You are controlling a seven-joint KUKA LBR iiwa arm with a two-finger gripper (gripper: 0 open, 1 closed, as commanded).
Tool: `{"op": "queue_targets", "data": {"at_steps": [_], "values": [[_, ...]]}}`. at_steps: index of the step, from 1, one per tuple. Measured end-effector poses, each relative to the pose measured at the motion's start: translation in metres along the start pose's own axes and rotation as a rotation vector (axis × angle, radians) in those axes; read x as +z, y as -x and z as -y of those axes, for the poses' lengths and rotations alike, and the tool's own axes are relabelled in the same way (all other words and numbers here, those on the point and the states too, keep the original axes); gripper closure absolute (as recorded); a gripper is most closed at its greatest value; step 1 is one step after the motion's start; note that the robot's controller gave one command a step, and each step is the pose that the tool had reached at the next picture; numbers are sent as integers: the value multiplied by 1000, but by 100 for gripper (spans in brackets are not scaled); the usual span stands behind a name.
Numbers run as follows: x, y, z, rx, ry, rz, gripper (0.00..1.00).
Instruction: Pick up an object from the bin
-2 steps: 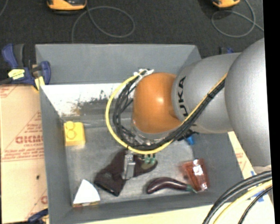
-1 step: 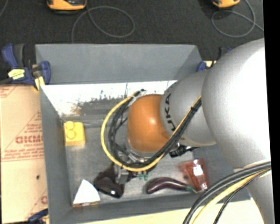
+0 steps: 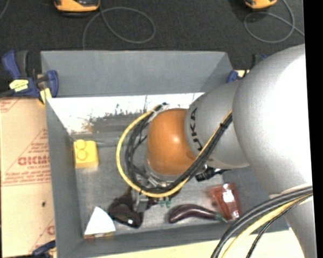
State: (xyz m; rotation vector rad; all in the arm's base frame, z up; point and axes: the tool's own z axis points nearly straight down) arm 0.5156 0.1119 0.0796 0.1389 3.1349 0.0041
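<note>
Item under the gripper: a dark lump (image 3: 124, 211), black to deep maroon and irregular in shape. It lies on the bin (image 3: 64, 174) floor close to the near wall, left of centre. Its right upper edge runs under the tool, so its full outline cannot be made out.

Gripper (image 3: 140, 198): low in the bin, just above and to the right of the dark lump, touching it or very nearly so. Contact cannot be confirmed. Only a little grey metal shows below the wrist. Whether the gripper is open or closed cannot be told, and nothing is seen held in it.

Nearest neighbours: a white wedge (image 3: 99, 222) lies just left of the dark lump, against the near wall and touching or almost touching it. A small green piece (image 3: 166, 203) lies just right of the gripper. A curved purple pod (image 3: 190, 212) lies along the near wall, right of centre. A red packet (image 3: 224, 199) sits at the pod's right end, near the right wall.

Further off: a yellow block (image 3: 85, 154) with two round studs stands by the left wall, well apart from the rest.

Robot: the orange cover (image 3: 167, 141) sits over the middle of the bin, directly above the gripper. Yellow and black cables (image 3: 119, 155) loop round its left side. The grey arm (image 3: 269, 115) comes in over the right rim.
</note>
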Motion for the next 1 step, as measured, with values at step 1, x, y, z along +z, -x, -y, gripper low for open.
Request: {"op": "queue_targets", "data": {"at_steps": [1], "values": [[-121, 12, 3, 13, 1, 2, 100]]}}
